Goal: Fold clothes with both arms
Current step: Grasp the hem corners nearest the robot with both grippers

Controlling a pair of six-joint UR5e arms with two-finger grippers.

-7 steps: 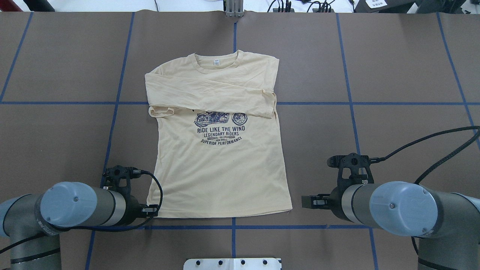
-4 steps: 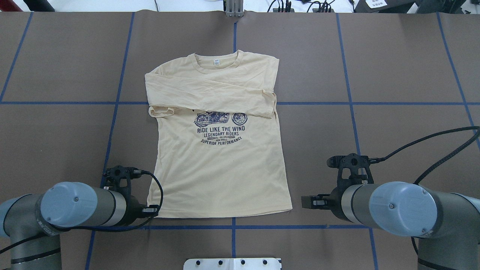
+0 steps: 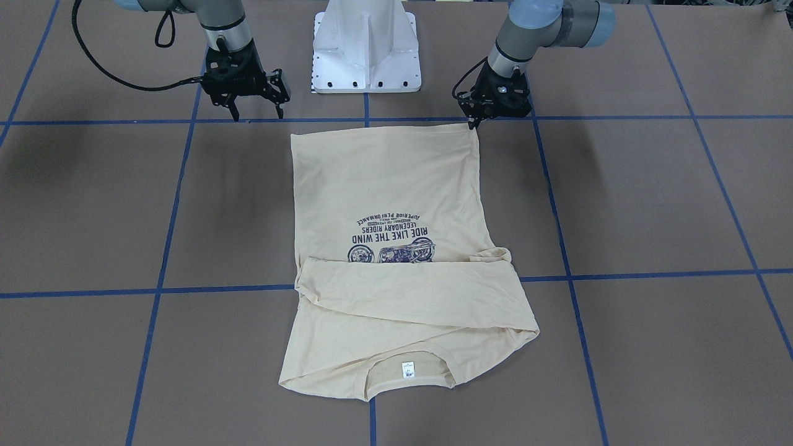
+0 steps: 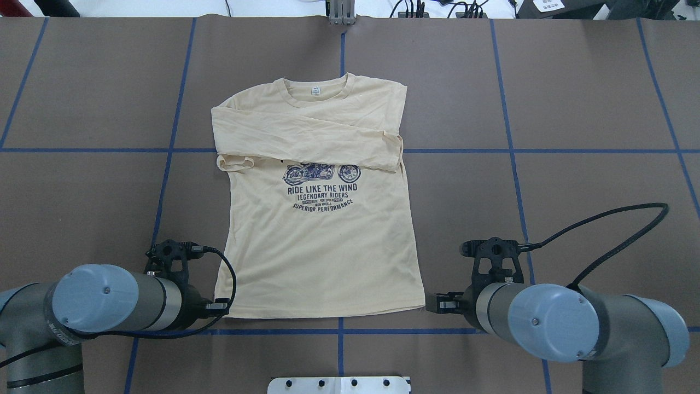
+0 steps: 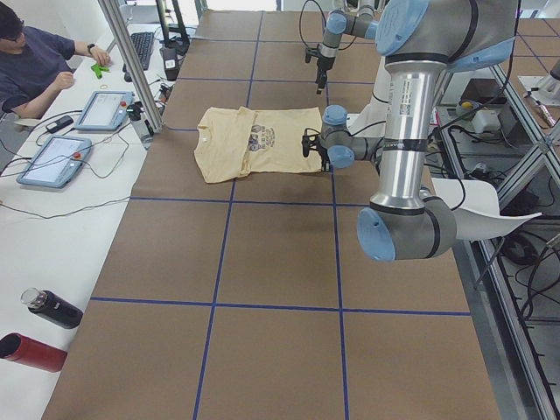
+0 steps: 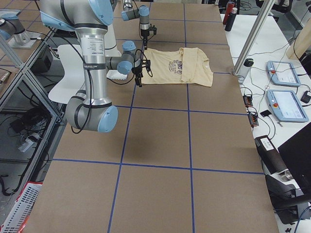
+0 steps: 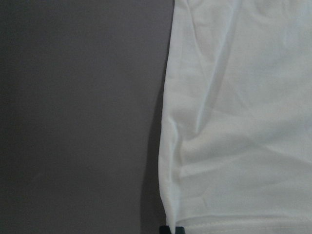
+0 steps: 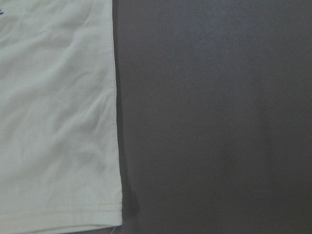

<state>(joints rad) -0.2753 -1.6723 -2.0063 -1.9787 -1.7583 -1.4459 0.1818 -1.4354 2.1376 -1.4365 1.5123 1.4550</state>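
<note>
The pale cream-yellow T-shirt [image 4: 317, 251] lies flat, print up, with both sleeves folded across its chest and its collar at the far side. My left gripper [image 3: 473, 122] is down at the hem's left corner [image 4: 219, 308], fingers together on the cloth edge. Two dark fingertips show at that corner in the left wrist view. My right gripper [image 3: 257, 113] stands open, just off the hem's right corner [image 4: 435, 302], with bare table under it. The right wrist view shows the shirt's edge [image 8: 53, 122] but no fingers.
The brown table cover is marked with a grid of blue tape [image 4: 508, 150]. The white pedestal base [image 3: 365, 56] stands behind the hem. A person [image 5: 35, 61] sits at a side bench with tablets [image 5: 105, 109] and bottles [image 5: 52, 308]. A metal post [image 6: 248, 46] stands beside the table.
My right arm has shifted a little, lowering its gripper beside the hem's right corner. The left arm shifted only slightly. The shirt has not moved.
</note>
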